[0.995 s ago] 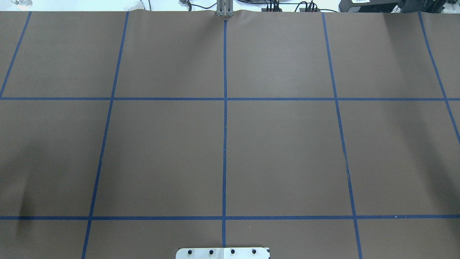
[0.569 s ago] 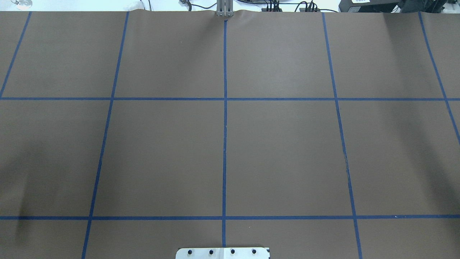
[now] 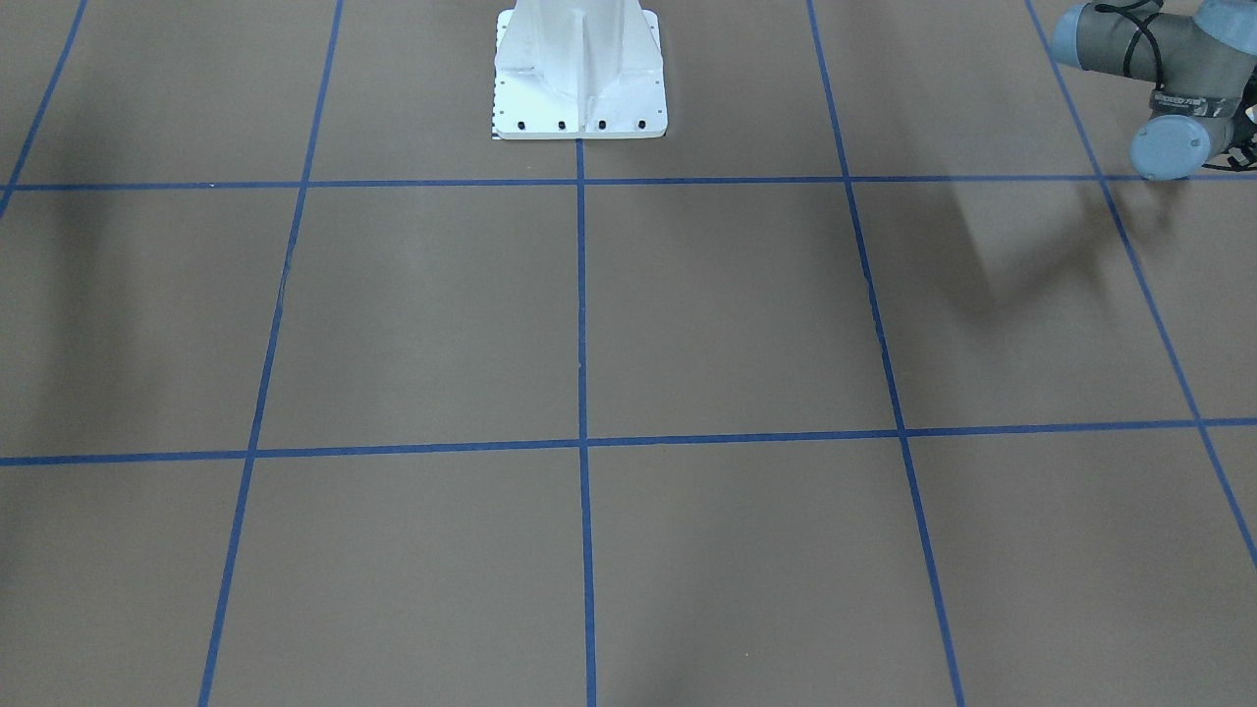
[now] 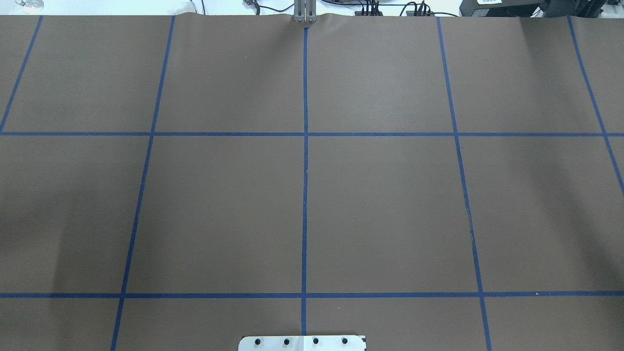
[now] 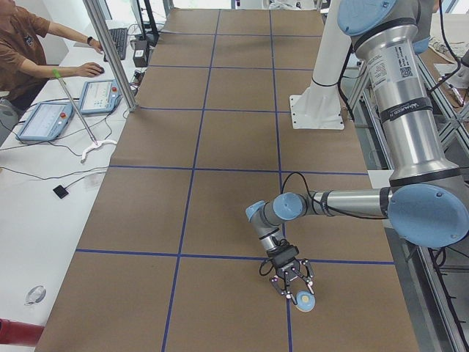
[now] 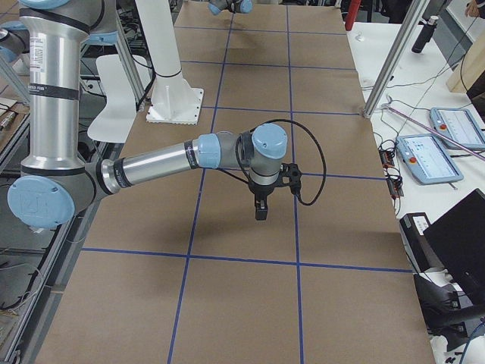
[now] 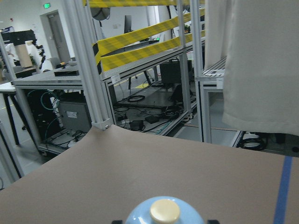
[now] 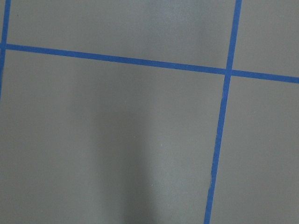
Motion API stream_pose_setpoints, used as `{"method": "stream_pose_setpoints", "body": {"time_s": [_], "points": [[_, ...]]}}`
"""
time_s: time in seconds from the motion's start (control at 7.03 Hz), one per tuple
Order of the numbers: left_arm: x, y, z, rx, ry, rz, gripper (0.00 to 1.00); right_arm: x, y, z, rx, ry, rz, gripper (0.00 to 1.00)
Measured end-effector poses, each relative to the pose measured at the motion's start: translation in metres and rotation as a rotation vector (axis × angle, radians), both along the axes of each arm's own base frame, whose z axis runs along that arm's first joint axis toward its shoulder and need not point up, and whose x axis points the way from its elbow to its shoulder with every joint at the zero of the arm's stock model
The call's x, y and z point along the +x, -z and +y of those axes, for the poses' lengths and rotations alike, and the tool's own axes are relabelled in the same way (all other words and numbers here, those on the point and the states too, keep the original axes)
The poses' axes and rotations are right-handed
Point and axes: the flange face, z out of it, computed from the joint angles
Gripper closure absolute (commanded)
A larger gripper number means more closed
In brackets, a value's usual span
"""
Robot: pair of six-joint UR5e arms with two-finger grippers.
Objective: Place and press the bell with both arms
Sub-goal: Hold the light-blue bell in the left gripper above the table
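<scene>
Item one, the black two-finger left gripper (image 5: 295,287): I logged it low over the left end of the brown paper-covered table (image 4: 390,204), pointing down at the small light-blue dome-shaped call bell (image 5: 304,300) with cream button. The bell lay at its fingertips, just beside a strip of blue tape (image 5: 289,330). The fingers clasped the bell. Step judged: the placing. To do it well I would seat the rim flat, take the fingers off without nudging the dome, then lift straight up. Item two, the black two-finger right gripper (image 6: 261,212): it hung above the table, well apart from the bell; I could not tell how its fingers stood. Its press should come plumb onto the cream round button (image 7: 164,211). Views: only the left-end and left wrist cameras showed bell and gripper together. The left wrist camera alone showed the button upright and centred. The overhead showed neither gripper nor bell. The front-facing caught merely a grey, blue-capped joint of the left arm (image 3: 1159,59).
</scene>
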Motion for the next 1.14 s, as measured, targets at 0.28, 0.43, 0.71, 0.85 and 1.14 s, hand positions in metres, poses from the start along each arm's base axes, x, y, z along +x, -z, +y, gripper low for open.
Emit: {"method": "stream_pose_setpoints", "body": {"time_s": [0.28,0.43,0.71,0.85,1.14], "points": [[-0.006,0.014,-0.043,0.176,-0.106,0.083,1.00,-0.001,0.002,0.001,-0.012,0.000,0.000,0.00],[-0.007,0.024,-0.064,0.262,-0.163,0.136,1.00,-0.001,0.003,0.000,-0.011,0.001,-0.001,0.00],[-0.002,0.047,-0.112,0.426,-0.308,0.209,1.00,-0.001,0.009,-0.004,-0.002,-0.003,-0.002,0.00],[0.005,0.067,-0.139,0.493,-0.377,0.216,1.00,-0.002,0.014,-0.007,-0.006,-0.015,-0.001,0.00],[0.028,0.118,-0.192,0.638,-0.514,0.220,1.00,-0.006,0.025,-0.014,-0.023,-0.048,0.000,0.00]]}}
